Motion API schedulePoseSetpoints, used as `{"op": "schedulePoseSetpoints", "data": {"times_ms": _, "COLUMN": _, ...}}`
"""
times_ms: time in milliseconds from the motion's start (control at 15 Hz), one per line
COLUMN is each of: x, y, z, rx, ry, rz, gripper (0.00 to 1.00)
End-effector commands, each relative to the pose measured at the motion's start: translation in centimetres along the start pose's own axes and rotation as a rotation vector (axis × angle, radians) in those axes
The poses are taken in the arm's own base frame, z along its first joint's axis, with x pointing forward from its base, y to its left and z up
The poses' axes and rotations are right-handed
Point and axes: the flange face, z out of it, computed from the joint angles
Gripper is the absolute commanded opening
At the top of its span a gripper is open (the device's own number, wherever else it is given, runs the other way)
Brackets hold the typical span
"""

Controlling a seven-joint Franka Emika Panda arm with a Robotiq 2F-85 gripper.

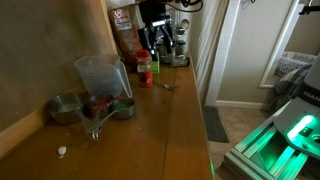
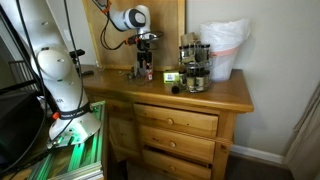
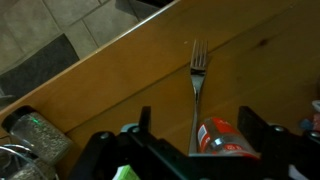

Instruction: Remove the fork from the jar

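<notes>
The silver fork (image 3: 196, 80) lies flat on the wooden dresser top, tines toward the front edge; in an exterior view it is a thin glint (image 1: 166, 87). The clear plastic jar (image 1: 101, 73) stands upright near the wall, well apart from the fork, and I see no fork in it. My gripper (image 3: 197, 125) is open and hovers above the fork's handle, with a red-capped bottle (image 3: 225, 140) below, between its fingers. The gripper shows in both exterior views (image 1: 155, 38) (image 2: 146, 45), above the bottle (image 1: 145, 68).
Metal measuring cups (image 1: 66, 108) (image 1: 122, 107) sit in front of the jar. Glass shakers (image 3: 35, 135) (image 2: 193, 68) stand near the dresser's front edge (image 3: 90, 62). A white bag-like thing (image 2: 225, 45) stands at the far end.
</notes>
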Motion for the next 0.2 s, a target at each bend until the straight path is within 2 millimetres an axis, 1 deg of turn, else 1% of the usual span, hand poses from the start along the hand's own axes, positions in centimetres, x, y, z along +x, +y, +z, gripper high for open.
{"op": "schedulePoseSetpoints", "data": {"times_ms": 0, "x": -4.5, "y": 0.4, "z": -3.2, "rx": -0.06, "ry": 0.135, "rz": 0.091, "gripper": 1.0}}
{"op": "schedulePoseSetpoints", "data": {"times_ms": 67, "x": -1.6, "y": 0.1, "z": -1.9, "rx": -0.017, "ry": 0.051, "rz": 0.048, "gripper": 1.0}}
{"op": "schedulePoseSetpoints", "data": {"times_ms": 133, "x": -2.6, "y": 0.1, "z": -2.8, "rx": -0.028, "ry": 0.079, "rz": 0.064, "gripper": 1.0}}
